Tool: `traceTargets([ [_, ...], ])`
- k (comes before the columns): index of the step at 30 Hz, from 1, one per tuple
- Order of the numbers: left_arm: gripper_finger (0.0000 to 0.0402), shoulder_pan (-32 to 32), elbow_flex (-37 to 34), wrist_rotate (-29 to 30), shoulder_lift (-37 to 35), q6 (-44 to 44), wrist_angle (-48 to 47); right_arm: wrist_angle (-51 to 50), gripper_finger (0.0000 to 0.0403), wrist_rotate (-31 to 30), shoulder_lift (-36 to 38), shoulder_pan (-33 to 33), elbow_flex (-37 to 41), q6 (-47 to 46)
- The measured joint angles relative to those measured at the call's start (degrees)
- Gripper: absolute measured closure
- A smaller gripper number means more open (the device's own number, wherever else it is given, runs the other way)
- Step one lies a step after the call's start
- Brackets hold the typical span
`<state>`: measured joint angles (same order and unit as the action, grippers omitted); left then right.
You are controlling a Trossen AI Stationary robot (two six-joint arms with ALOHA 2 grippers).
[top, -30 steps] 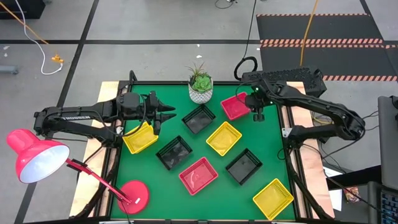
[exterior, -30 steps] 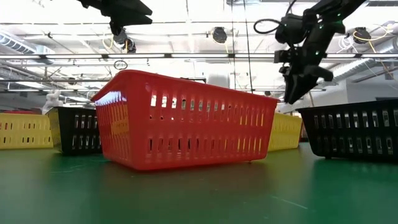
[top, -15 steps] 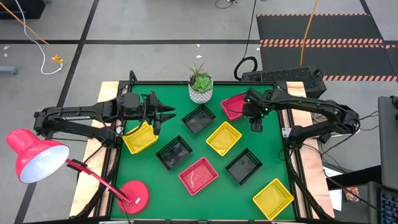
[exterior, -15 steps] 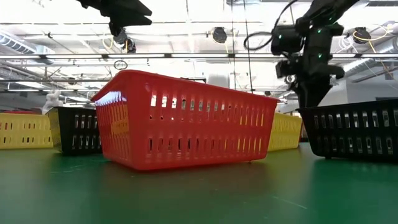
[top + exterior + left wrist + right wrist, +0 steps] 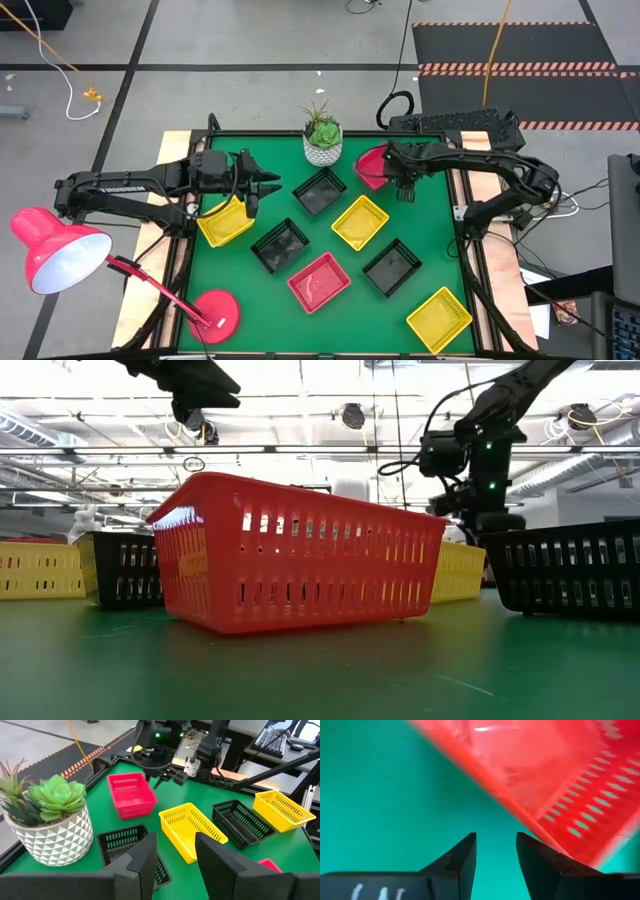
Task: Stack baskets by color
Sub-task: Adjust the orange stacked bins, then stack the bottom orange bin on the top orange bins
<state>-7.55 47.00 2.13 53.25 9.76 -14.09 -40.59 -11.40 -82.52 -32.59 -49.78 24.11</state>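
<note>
Right under the right arm's (image 5: 470, 165) jaws sits a red basket (image 5: 370, 170). Its rim is just off one jaw tip, not between them. Those jaws are parted partway with nothing in them, which looks to me like lining up to pinch the basket wall. The basket lies near the worktop (image 5: 420, 225) edge on the arm's side, so the easier way out is probably inward. A yellow basket (image 5: 359, 221) and a black basket (image 5: 320, 190) are the nearest things there, both apart from it. The other red basket (image 5: 319, 281) lies well past those, so I'd guess that's where it goes.

The left arm's (image 5: 140, 185) jaws hang half open and empty above another yellow basket (image 5: 225, 222), with the plant pot (image 5: 322, 143) off ahead.
</note>
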Motion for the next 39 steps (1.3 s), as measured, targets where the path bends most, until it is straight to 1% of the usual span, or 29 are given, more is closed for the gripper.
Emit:
traceTargets([
  [1,0.0268,0.0,0.0,0.0,0.0,0.0,-0.1,1.2,0.027,-2.0,0.0,-0.5,0.0,0.8],
  [3,0.0268,0.0,0.0,0.0,0.0,0.0,-0.3,3.5,0.027,-3.7,0.1,-1.9,0.0,1.9],
  [9,0.0268,0.0,0.0,0.0,0.0,0.1,-0.3,9.2,0.027,-2.9,0.3,-5.3,0.0,3.0],
  [13,0.0268,0.0,0.0,0.0,0.0,0.6,-0.3,11.1,0.027,1.0,0.3,-6.2,0.0,3.2],
  [14,0.0268,0.0,0.0,0.0,0.0,0.7,-0.3,11.1,0.027,0.8,0.5,-6.2,0.0,3.1],
  [16,0.0268,0.0,0.0,0.1,0.0,1.6,-0.3,9.2,0.027,-2.0,1.5,-6.1,0.0,3.2],
  [19,0.0268,1.3,0.0,2.3,0.5,3.0,-0.5,6.0,0.027,-6.7,5.2,-5.6,0.0,1.8],
  [21,0.0268,2.8,0.0,4.4,1.4,2.8,-0.5,5.0,0.027,-6.8,9.2,-5.1,0.0,-0.8],
  [23,0.0268,4.5,0.0,6.6,2.5,1.9,0.0,5.2,0.027,-4.7,13.2,-4.1,0.0,-4.4],
  [26,0.0268,6.9,1.7,9.1,5.2,1.1,-1.1,5.1,0.027,0.7,18.7,-1.4,0.0,-8.3],
  [28,0.0268,8.6,4.0,10.4,7.9,1.6,-3.7,4.7,0.027,2.4,21.2,1.3,-0.1,-10.1],
  [30,0.0268,10.0,7.3,11.4,11.0,3.5,-8.6,4.2,0.027,2.1,22.8,4.2,-0.1,-12.0],
  [33,0.0268,12.3,13.7,11.9,16.7,8.1,-17.5,5.3,0.027,-1.4,23.8,7.9,-0.1,-15.8],
  [36,0.0268,14.6,20.7,11.9,22.6,11.5,-24.6,10.2,0.027,-3.6,23.8,10.0,0.0,-19.8],
  [39,0.0268,16.5,27.7,11.9,27.6,13.5,-29.9,18.3,0.027,-3.2,23.5,11.0,0.0,-20.5],
])
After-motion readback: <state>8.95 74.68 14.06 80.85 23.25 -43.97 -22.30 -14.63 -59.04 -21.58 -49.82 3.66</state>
